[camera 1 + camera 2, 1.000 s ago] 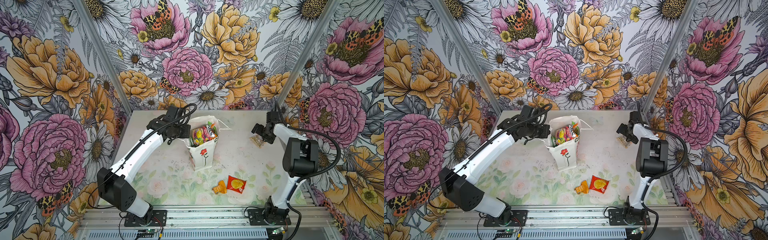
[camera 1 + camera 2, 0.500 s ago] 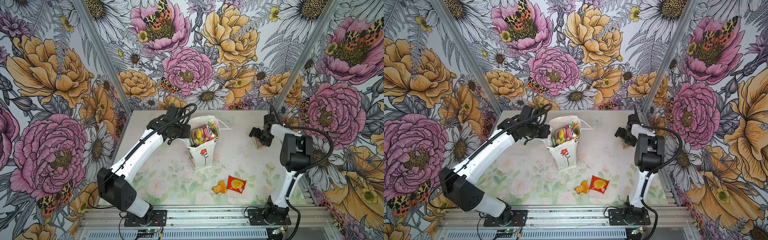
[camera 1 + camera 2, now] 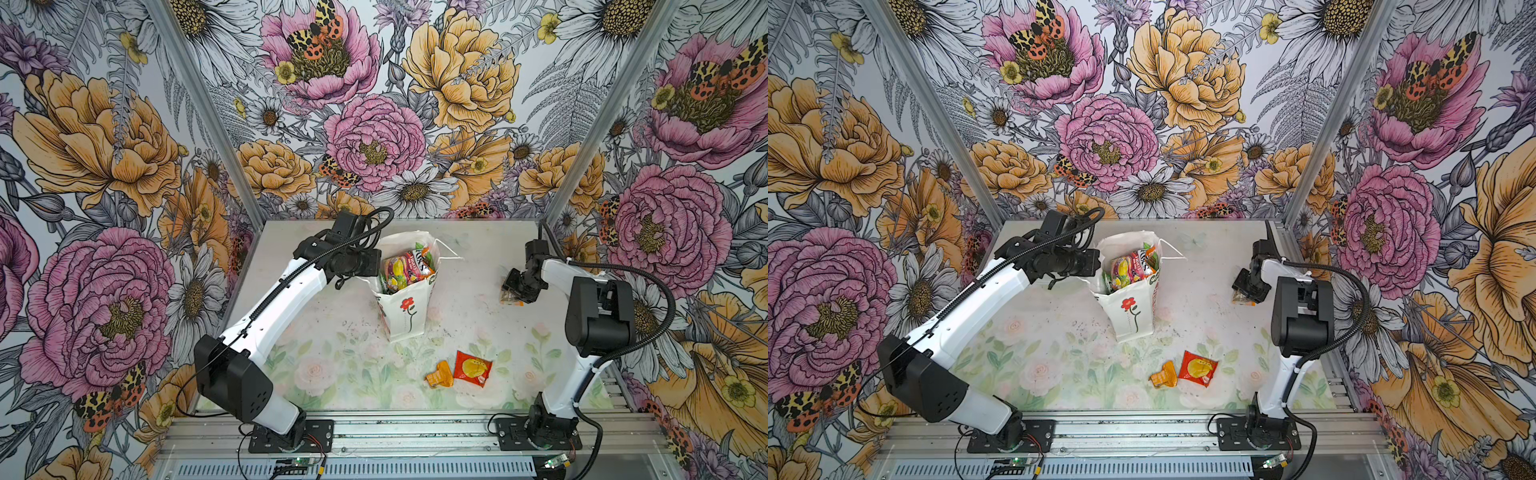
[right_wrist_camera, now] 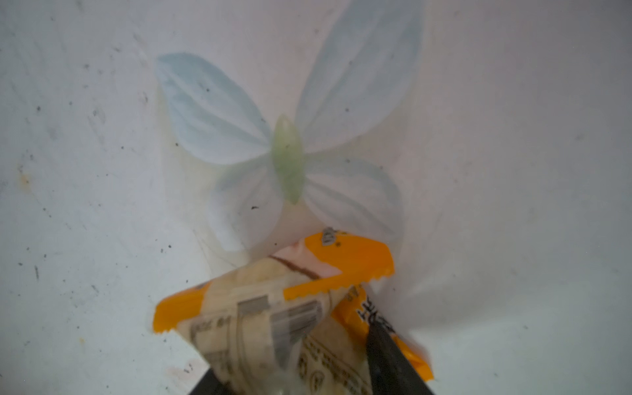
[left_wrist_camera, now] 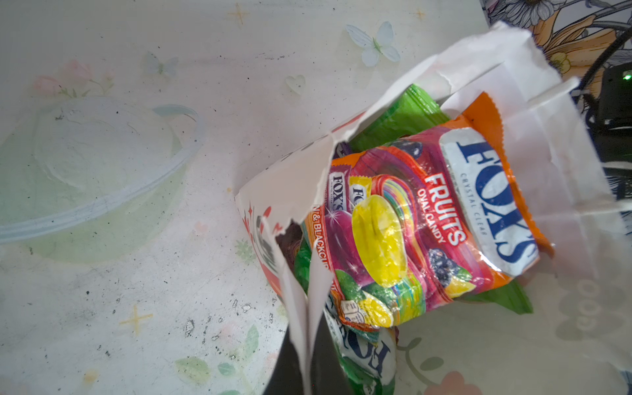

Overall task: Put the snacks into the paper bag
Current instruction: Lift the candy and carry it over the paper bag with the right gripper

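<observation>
The white paper bag [image 3: 405, 316] [image 3: 1129, 316] with a red flower stands mid-table, its torn rim [image 5: 297, 191] pinched in my shut left gripper [image 3: 376, 270] [image 5: 304, 362]. Several snacks fill it, a FOX'S packet [image 3: 401, 272] [image 5: 427, 222] on top. At the back right my right gripper [image 3: 513, 291] [image 3: 1244, 291] [image 4: 297, 386] is closing on a clear orange-edged packet [image 3: 510, 297] [image 4: 273, 307], which buckles between its fingers [image 4: 390, 362] on the table. An orange packet [image 3: 438, 374] [image 3: 1163, 375] and a red-yellow packet [image 3: 472, 368] [image 3: 1198, 368] lie near the front.
Flowered walls close in the table [image 3: 316, 365] on three sides. A metal rail [image 3: 415, 432] with both arm bases runs along the front. The bag's cord handle [image 3: 451, 255] sticks out toward the right arm.
My right gripper has dropped onto the orange-edged packet and its jaws are closing in on it. The left arm and the bag have not moved.
</observation>
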{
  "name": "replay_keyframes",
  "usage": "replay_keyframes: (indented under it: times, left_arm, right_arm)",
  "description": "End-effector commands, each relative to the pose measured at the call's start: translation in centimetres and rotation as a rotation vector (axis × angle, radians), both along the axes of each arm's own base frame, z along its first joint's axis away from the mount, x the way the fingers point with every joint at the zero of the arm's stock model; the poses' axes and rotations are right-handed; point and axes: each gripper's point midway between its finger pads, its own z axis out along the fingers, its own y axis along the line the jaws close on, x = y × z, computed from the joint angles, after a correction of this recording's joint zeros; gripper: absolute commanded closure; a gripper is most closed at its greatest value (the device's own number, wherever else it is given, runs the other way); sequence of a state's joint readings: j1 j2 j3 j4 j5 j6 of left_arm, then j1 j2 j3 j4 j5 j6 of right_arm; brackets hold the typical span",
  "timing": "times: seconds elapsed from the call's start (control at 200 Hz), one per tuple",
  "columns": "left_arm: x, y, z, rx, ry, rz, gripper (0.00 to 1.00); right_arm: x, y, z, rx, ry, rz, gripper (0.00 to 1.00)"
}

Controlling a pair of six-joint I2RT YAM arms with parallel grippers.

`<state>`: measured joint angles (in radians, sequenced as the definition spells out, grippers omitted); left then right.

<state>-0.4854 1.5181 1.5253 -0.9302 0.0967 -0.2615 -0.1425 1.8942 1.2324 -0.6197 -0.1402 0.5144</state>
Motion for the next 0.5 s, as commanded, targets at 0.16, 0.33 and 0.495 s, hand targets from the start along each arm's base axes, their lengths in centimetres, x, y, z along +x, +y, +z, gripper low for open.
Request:
replay_keyframes:
  times: [0.16, 0.33, 0.495]
  left_arm:
    - [0.4, -0.1, 2.4, -0.028, -0.089, 0.003, 1.0]
    - [0.3, -0.1, 2.4, -0.028, -0.091, 0.004, 1.0]
    - [0.4, -0.1, 2.4, -0.026, -0.091, 0.004, 1.0]
  right_arm:
    - [-1.0, 0.4, 0.6, -0.032, -0.005, 0.002, 0.71]
    - [-1.3, 0.9, 1.6, -0.043, -0.031, 0.016, 0.8]
    - [-2.0, 1.1, 2.6, -0.053, -0.055, 0.016, 0.82]
